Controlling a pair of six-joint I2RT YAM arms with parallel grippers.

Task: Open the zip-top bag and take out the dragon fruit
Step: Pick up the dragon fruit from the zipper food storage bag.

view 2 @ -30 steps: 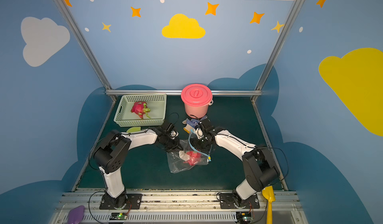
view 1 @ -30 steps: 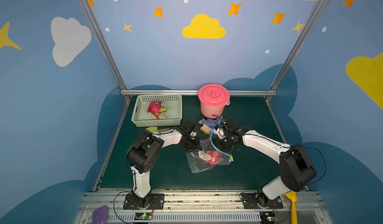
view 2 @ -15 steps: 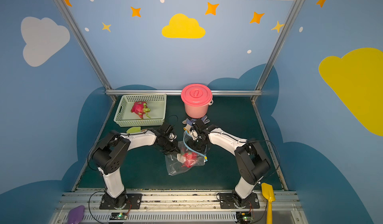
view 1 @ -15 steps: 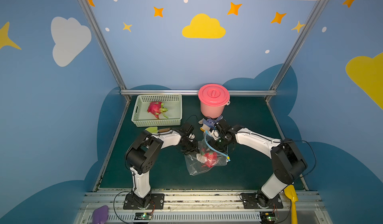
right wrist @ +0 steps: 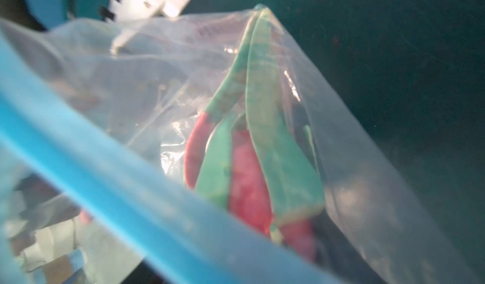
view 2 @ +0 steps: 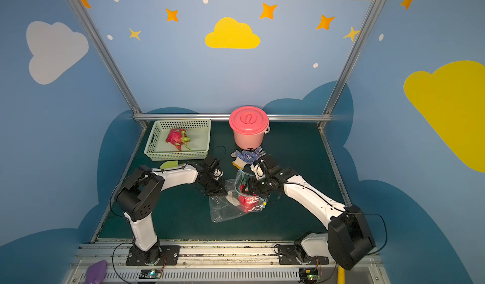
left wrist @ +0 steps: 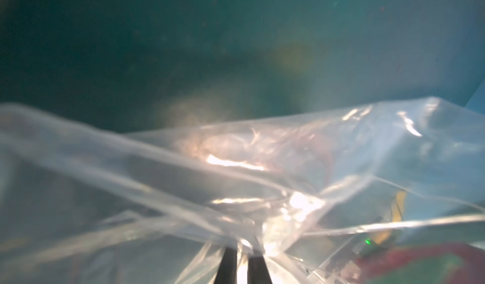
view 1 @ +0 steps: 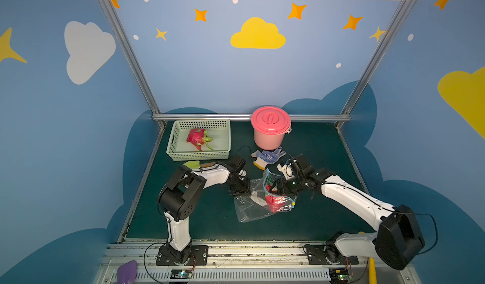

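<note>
The zip-top bag (view 1: 252, 208) lies crumpled mid-table in both top views, its light-blue zip strip (right wrist: 105, 164) looped open with the yellow slider (view 1: 293, 204) at the near end. The dragon fruit (view 1: 275, 202), red with green scales (right wrist: 249, 177), lies inside it. My left gripper (left wrist: 242, 251) is shut on a fold of the bag's clear plastic (left wrist: 262, 164) at its left edge (view 1: 240, 188). My right gripper (view 1: 278, 188) is at the bag's open mouth, just above the fruit. The zip strip and plastic hide its fingers, so their state is unclear.
A green basket (view 1: 173, 148) at the back left holds another dragon fruit (view 1: 198, 138). A lidded pink bucket (view 1: 270, 130) stands at the back, with a blue-and-white glove (view 1: 267, 156) lying in front of it. A green-bladed tool (view 1: 194, 164) lies by the left arm.
My right gripper has come down and forward into the bag's mouth. The left gripper has kept its hold in about the same place.
</note>
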